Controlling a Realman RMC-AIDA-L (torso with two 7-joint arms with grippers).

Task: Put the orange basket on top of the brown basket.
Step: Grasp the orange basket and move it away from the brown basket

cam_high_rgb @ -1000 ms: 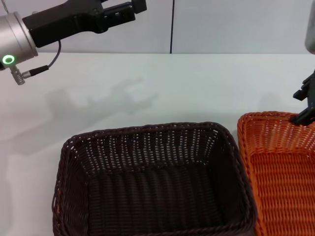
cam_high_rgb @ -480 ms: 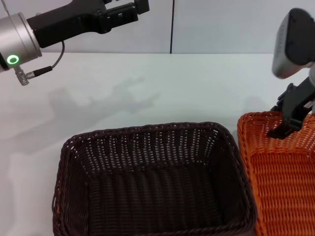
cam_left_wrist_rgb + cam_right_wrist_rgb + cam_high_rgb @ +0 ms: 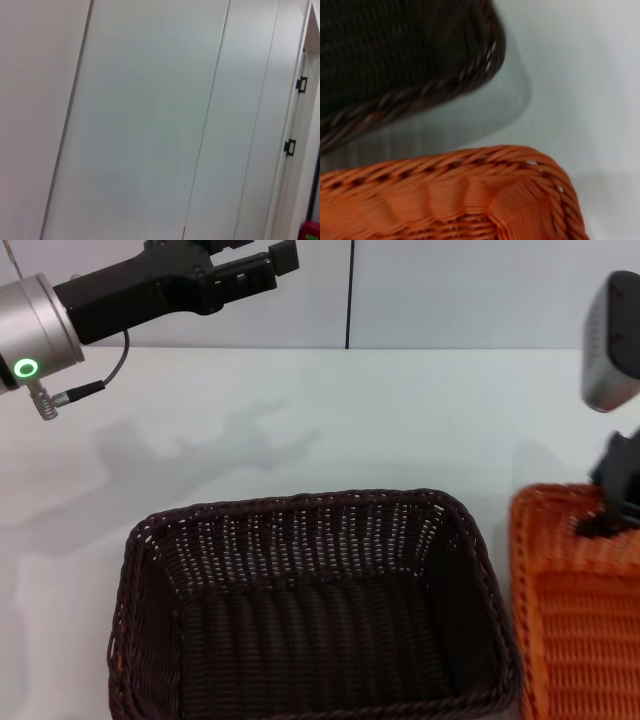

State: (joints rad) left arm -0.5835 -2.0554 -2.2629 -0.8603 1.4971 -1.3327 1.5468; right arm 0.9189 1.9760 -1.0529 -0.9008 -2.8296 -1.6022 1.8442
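Brown basket (image 3: 315, 615): dark woven rectangle with rounded corners and braided rim, upright and empty, at the 6 o'clock part of the head view. Orange basket (image 3: 580, 610): bright woven twin, upright, at 4 o'clock, just beside the brown one, a narrow gap between.

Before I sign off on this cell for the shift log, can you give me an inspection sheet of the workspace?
Surface: white table, bare apart from the two baskets.
Job's things: brown basket sits upright near the front, nothing inside it; orange basket beside it on the robot's right, partly out of frame, a gap between them.
Clutter: nothing seen.
Grippers: left gripper raised over the far left of the table, away from both baskets; right gripper at the orange basket's far rim, finger state unclear.
Cables: a thin cable loops under the left arm's wrist.
Surroundings: pale wall panels behind the table.
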